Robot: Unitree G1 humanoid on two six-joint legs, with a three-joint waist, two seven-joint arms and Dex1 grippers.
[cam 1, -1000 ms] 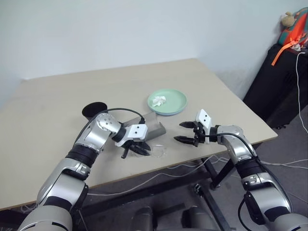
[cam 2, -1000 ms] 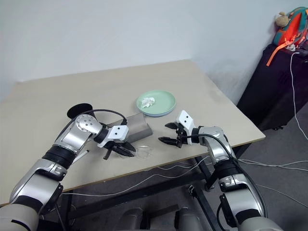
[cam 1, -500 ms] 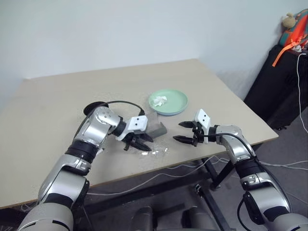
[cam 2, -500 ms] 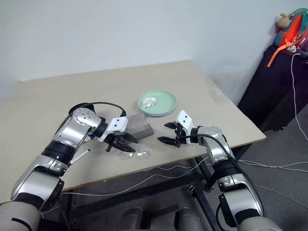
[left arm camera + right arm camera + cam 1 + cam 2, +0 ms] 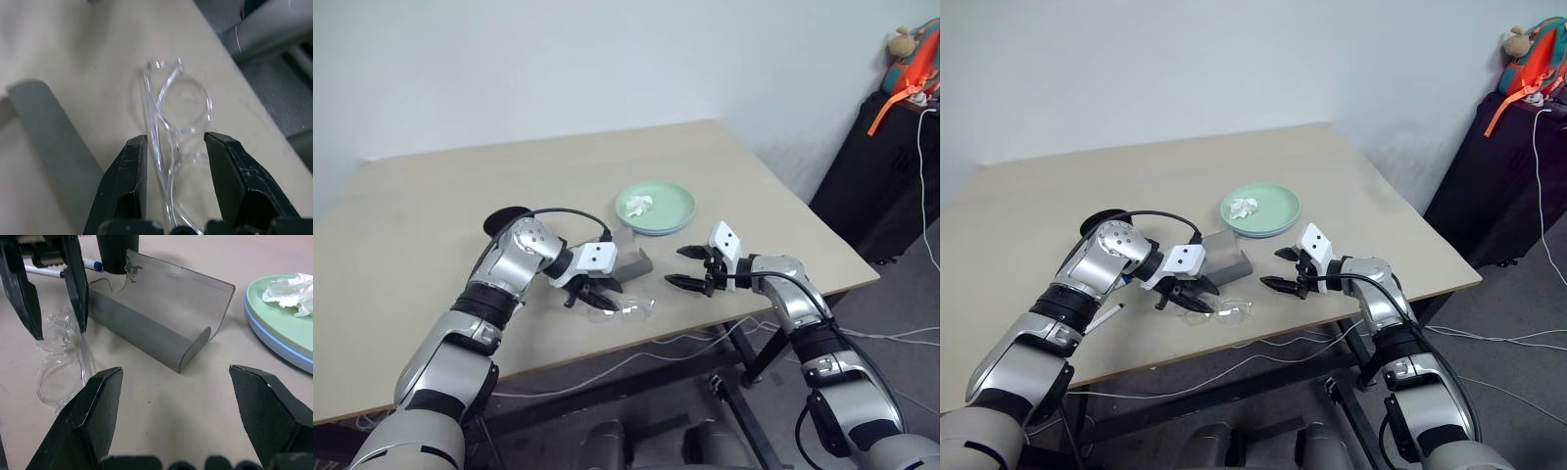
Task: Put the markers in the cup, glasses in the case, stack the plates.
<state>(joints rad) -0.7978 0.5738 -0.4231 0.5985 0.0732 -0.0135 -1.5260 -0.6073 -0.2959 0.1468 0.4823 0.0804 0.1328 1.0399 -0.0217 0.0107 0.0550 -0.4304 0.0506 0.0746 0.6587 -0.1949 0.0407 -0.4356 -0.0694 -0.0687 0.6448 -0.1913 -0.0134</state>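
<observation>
The left claw [image 5: 172, 161] stands part open, its fingers straddling the clear glasses [image 5: 178, 105], which lie on the tabletop [image 5: 431, 206] just beside the open grey case [image 5: 161, 308]. The right claw [image 5: 683, 267] hangs wide open and empty near the case. Beyond the case sit the stacked plates [image 5: 656, 206]; the black cup [image 5: 504, 221] stands behind the left arm.

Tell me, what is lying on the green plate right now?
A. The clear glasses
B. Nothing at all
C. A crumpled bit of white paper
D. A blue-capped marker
C: a crumpled white scrap sits on the green plate, while the clear glasses lie on the table.
</observation>
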